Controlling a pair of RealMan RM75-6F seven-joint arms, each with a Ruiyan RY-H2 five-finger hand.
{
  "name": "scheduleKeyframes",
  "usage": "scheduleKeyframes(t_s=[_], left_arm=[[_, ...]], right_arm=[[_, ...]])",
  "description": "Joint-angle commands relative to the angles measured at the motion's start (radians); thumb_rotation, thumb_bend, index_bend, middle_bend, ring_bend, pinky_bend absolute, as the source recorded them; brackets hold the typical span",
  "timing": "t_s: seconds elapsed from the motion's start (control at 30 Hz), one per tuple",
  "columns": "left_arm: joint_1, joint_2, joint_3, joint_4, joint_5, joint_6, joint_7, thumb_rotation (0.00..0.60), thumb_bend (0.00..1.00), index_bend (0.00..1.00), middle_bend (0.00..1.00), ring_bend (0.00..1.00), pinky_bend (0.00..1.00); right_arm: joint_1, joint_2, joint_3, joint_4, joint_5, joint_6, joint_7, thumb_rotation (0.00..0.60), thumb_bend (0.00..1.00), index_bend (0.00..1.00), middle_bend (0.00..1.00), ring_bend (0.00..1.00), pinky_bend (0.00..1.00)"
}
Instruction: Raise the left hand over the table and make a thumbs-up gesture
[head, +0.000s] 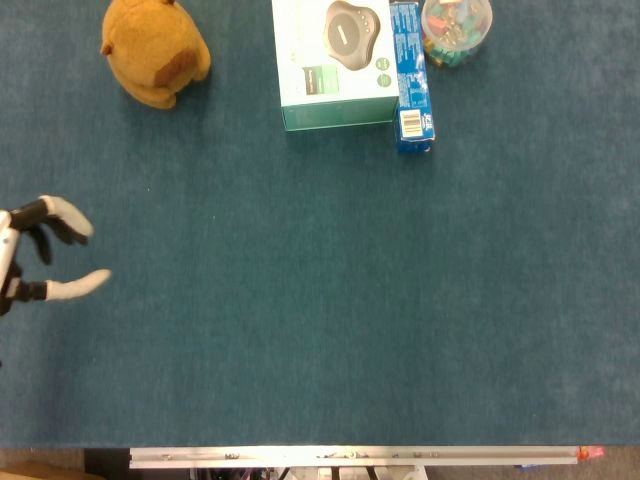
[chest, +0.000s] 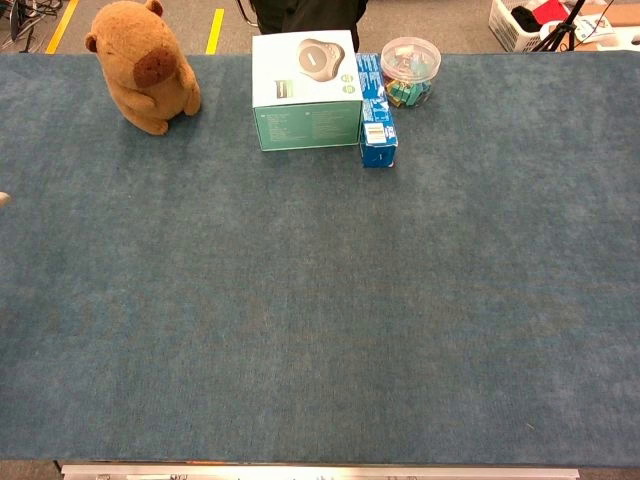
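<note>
The near edge of the counter shows a metal strip, and the surface behind it is covered with blue-green felt. At the left edge of the head view the left hand reaches in over the counter. Its fingers are spread apart, pale at the tips, and it holds nothing. No thumbs-up shape is made yet. In the chest view only a very small pale tip shows at the left border. The right hand is not seen in either view.

At the far side of the counter stands a brown plush animal on the left. Toward the middle is a white and green box, with a narrow blue box touching its right side. Just beside that is a clear round jar with colourful pieces inside.
</note>
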Motion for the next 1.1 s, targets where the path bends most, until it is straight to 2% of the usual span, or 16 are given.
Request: scheduleKeyframes(t_s=[0.03, 0.2, 0.23, 0.37, 0.47, 0.67, 0.8, 0.93, 1.03, 1.1], left_arm=[[-0.082, 0.026, -0.007, -0.047, 0.009, -0.118, -0.187, 0.6, 0.0, 0.57, 0.64, 0.58, 0.71], [-0.158, 0.02, -0.012, -0.063, 0.011, -0.228, -0.353, 0.598, 0.0, 0.66, 0.73, 0.67, 0.75], [-0.17, 0.019, -0.012, -0.065, 0.009, -0.248, -0.376, 0.569, 0.0, 0.7, 0.77, 0.7, 0.77], [-0.228, 0.017, -0.013, -0.072, -0.006, -0.338, -0.469, 0.365, 0.0, 0.82, 0.91, 0.83, 0.83], [-0.263, 0.017, -0.008, -0.07, -0.009, -0.394, -0.499, 0.271, 0.0, 0.9, 0.99, 0.91, 0.89], [-0.327, 0.029, -0.004, -0.079, -0.044, -0.504, -0.547, 0.14, 0.0, 0.99, 1.0, 1.0, 0.99], [-0.365, 0.046, -0.007, -0.091, -0.053, -0.568, -0.616, 0.115, 0.0, 1.0, 1.0, 1.0, 1.0], [-0.395, 0.063, 0.007, -0.078, 0.052, -0.586, -0.788, 0.056, 0.0, 1.0, 1.0, 1.0, 1.0], [-0.411, 0.067, 0.037, -0.047, 0.159, -0.542, -0.909, 0.009, 0.0, 1.0, 1.0, 1.0, 1.0], [-0.424, 0.07, 0.067, -0.026, 0.236, -0.496, -0.991, 0.0, 0.0, 1.0, 1.0, 1.0, 1.0]], right_arm=[[-0.003, 0.007, -0.008, -0.007, 0.007, -0.011, 0.005, 0.6, 0.0, 0.41, 0.47, 0.33, 0.44], [-0.009, 0.017, -0.018, -0.012, 0.014, -0.018, 0.004, 0.6, 0.0, 0.41, 0.47, 0.33, 0.44], [-0.011, 0.019, -0.018, -0.012, 0.014, -0.017, 0.005, 0.6, 0.0, 0.41, 0.47, 0.33, 0.44], [-0.019, 0.023, -0.022, -0.012, 0.02, -0.011, 0.006, 0.6, 0.0, 0.41, 0.47, 0.33, 0.44], [-0.022, 0.027, -0.027, -0.013, 0.028, -0.019, 0.01, 0.6, 0.0, 0.41, 0.47, 0.33, 0.44], [-0.02, 0.033, -0.035, -0.018, 0.038, -0.04, 0.008, 0.6, 0.0, 0.41, 0.47, 0.33, 0.44], [-0.018, 0.042, -0.039, -0.026, 0.045, -0.055, 0.008, 0.6, 0.0, 0.42, 0.48, 0.33, 0.44], [-0.021, 0.044, -0.04, -0.029, 0.047, -0.053, 0.01, 0.6, 0.0, 0.42, 0.48, 0.34, 0.44], [-0.025, 0.044, -0.041, -0.027, 0.047, -0.048, 0.011, 0.6, 0.0, 0.42, 0.48, 0.34, 0.44], [-0.027, 0.045, -0.042, -0.026, 0.048, -0.048, 0.013, 0.6, 0.0, 0.42, 0.48, 0.34, 0.44]])
